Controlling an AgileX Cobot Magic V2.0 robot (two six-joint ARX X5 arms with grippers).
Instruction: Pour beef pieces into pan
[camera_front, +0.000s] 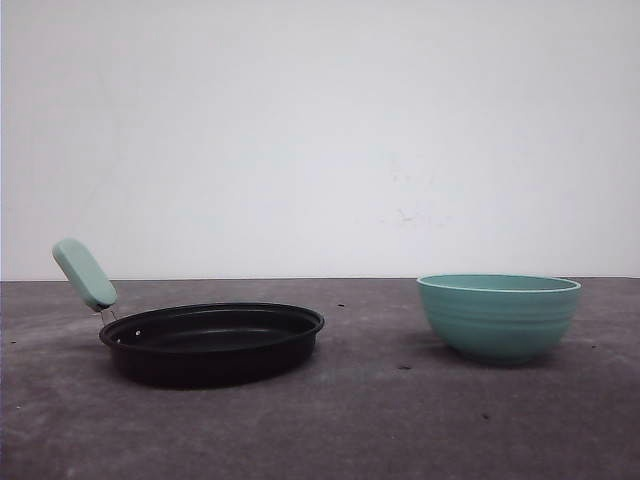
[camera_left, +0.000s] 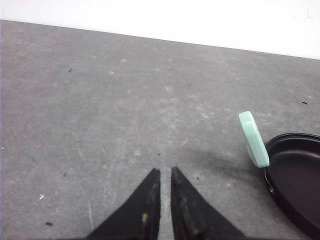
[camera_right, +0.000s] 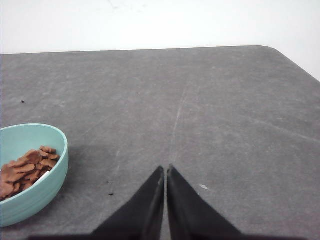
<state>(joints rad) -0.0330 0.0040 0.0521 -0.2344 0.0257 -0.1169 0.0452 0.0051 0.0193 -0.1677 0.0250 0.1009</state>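
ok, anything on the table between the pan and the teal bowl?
Nothing. In the front view the stretch between the pan and the teal bowl is bare grey table, apart from a few tiny dark specks.

Black pan (camera_front: 212, 341), mint handle (camera_front: 85, 274); teal ribbed bowl (camera_front: 498, 315); reddish-brown beef pieces (camera_right: 26, 167)

Bare table (camera_front: 370, 400) lies open between pan (camera_front: 212, 340) and bowl (camera_front: 498, 316).

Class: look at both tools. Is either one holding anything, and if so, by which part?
Nothing is held. The left tool and right tool are both shut on nothing, above bare table.
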